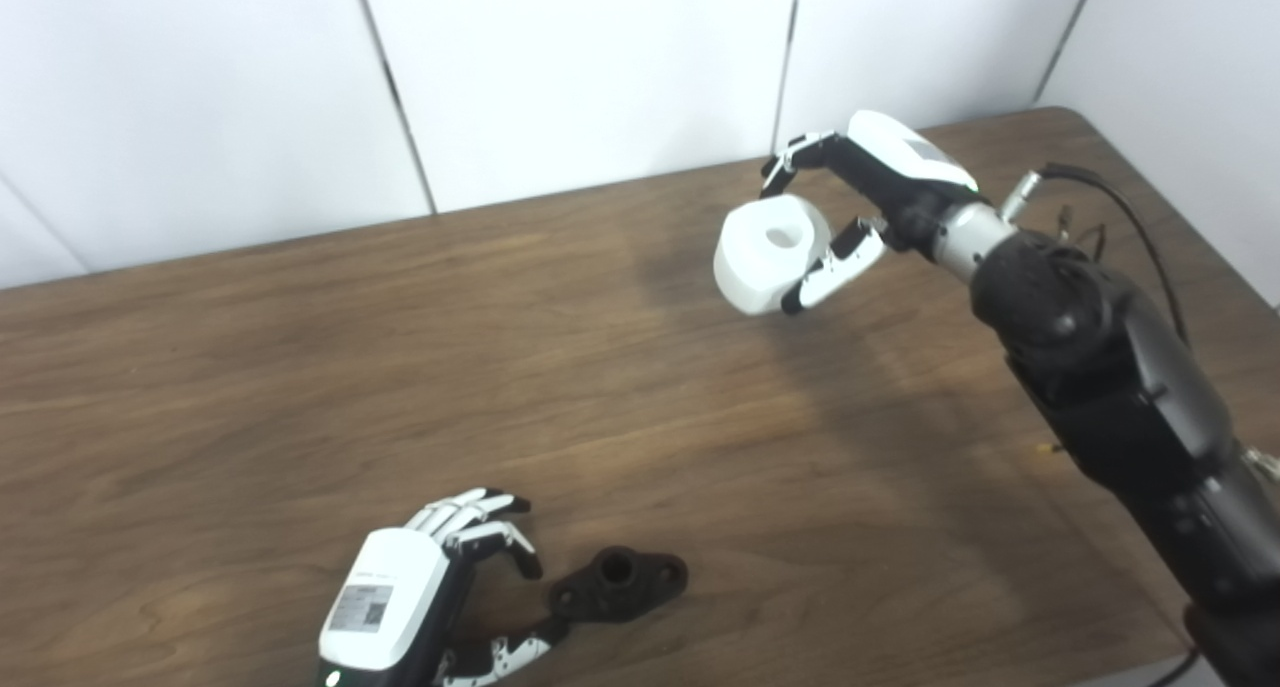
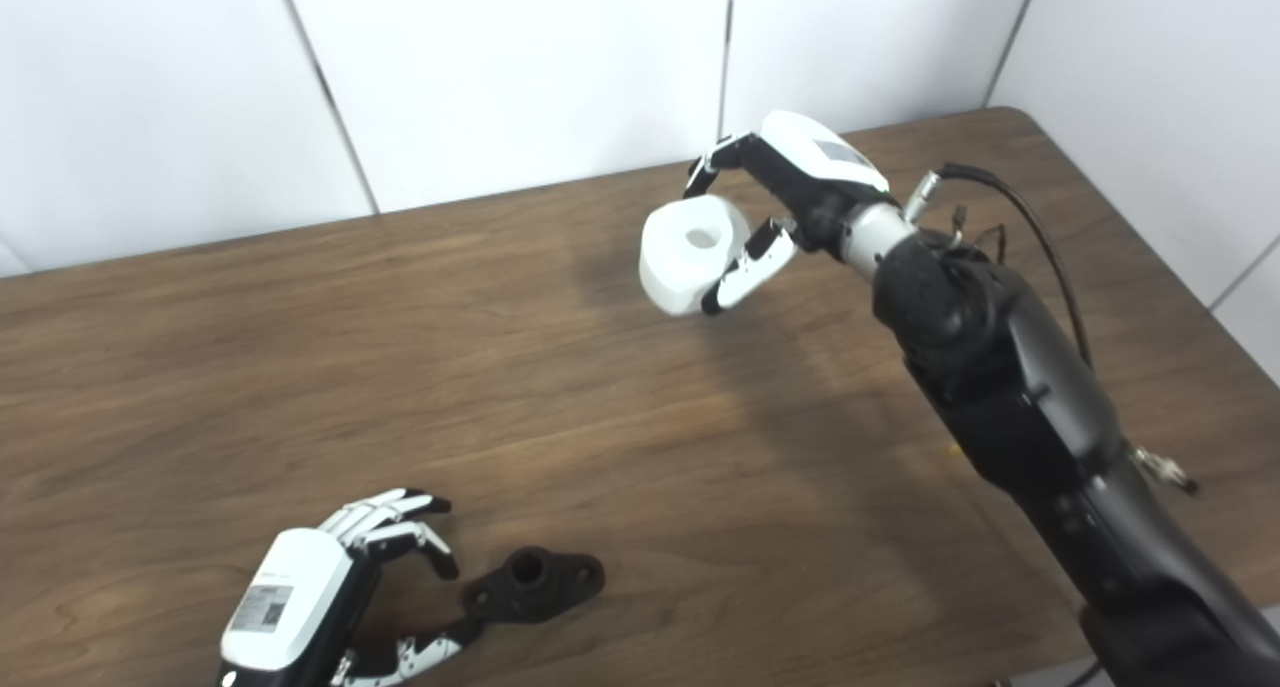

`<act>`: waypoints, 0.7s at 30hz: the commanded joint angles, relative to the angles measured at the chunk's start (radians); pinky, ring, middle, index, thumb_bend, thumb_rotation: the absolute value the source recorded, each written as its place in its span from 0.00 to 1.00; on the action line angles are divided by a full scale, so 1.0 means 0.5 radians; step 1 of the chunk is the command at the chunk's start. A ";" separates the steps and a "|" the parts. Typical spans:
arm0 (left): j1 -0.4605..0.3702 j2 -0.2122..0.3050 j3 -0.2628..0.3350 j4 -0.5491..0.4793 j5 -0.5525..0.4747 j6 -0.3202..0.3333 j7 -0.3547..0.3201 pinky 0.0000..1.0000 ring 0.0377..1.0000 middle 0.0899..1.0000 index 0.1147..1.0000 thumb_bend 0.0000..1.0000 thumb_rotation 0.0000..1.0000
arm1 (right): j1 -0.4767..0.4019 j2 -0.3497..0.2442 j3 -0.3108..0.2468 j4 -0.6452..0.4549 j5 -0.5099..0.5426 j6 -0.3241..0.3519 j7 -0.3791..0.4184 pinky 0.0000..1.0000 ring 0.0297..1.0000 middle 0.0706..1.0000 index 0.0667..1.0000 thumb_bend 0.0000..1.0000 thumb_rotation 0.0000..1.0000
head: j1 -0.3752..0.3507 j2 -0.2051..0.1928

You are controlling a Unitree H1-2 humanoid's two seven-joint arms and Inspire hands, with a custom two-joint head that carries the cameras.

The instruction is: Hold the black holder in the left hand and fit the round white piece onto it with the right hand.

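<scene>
Nearest, the left robot hand point(image 1: 420, 592) rests low over the wooden table point(image 1: 300, 387) with its fingers spread and curled, gripping nothing — the black holder point(image 1: 620, 584) lies flat on the table just beside its fingertips, the thumb tip at the holder's near end. Farther off, well apart, the right robot hand point(image 1: 850, 202) is clamped around the round white piece point(image 1: 770, 252), its bore facing up, raised above the table.
</scene>
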 commanded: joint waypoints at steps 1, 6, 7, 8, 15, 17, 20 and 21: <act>0.007 -0.005 -0.028 0.048 0.079 0.101 -0.112 0.80 0.83 0.78 0.42 0.51 0.04 | -0.019 0.023 -0.037 -0.143 -0.071 0.014 0.079 0.87 0.91 0.77 0.44 0.53 0.14 | 0.014 0.011; -0.013 -0.026 -0.056 0.056 0.100 0.139 -0.130 0.82 0.85 0.79 0.43 0.51 0.05 | 0.068 0.148 -0.054 -0.353 -0.176 0.014 0.313 0.84 0.90 0.77 0.44 0.53 0.14 | 0.086 0.051; -0.018 -0.030 -0.062 0.059 0.102 0.144 -0.130 0.83 0.85 0.79 0.43 0.51 0.05 | 0.087 0.170 -0.058 -0.392 -0.193 0.014 0.356 0.85 0.90 0.77 0.44 0.53 0.14 | 0.103 0.061; -0.023 -0.033 -0.068 0.061 0.104 0.149 -0.131 0.83 0.85 0.80 0.43 0.51 0.05 | 0.104 0.188 -0.063 -0.425 -0.208 0.013 0.398 0.85 0.90 0.77 0.44 0.53 0.14 | 0.111 0.068; -0.048 -0.055 -0.088 0.069 0.119 0.213 -0.153 0.85 0.86 0.81 0.43 0.51 0.05 | 0.223 0.268 -0.077 -0.615 -0.199 0.014 0.586 0.86 0.90 0.77 0.44 0.52 0.13 | 0.136 0.095; -0.053 -0.056 -0.094 0.067 0.116 0.227 -0.155 0.86 0.87 0.81 0.43 0.51 0.05 | 0.240 0.278 -0.090 -0.641 -0.202 0.014 0.612 0.89 0.91 0.77 0.44 0.52 0.13 | 0.139 0.097; -0.056 -0.067 -0.093 0.059 0.068 0.246 -0.166 0.86 0.87 0.82 0.43 0.51 0.05 | 0.238 0.269 -0.101 -0.640 -0.199 0.013 0.622 0.88 0.91 0.77 0.44 0.52 0.13 | 0.146 0.110; -0.056 -0.069 -0.093 0.056 0.057 0.253 -0.172 0.87 0.88 0.82 0.43 0.51 0.05 | 0.236 0.271 -0.109 -0.638 -0.197 0.013 0.627 0.88 0.91 0.77 0.44 0.52 0.13 | 0.149 0.113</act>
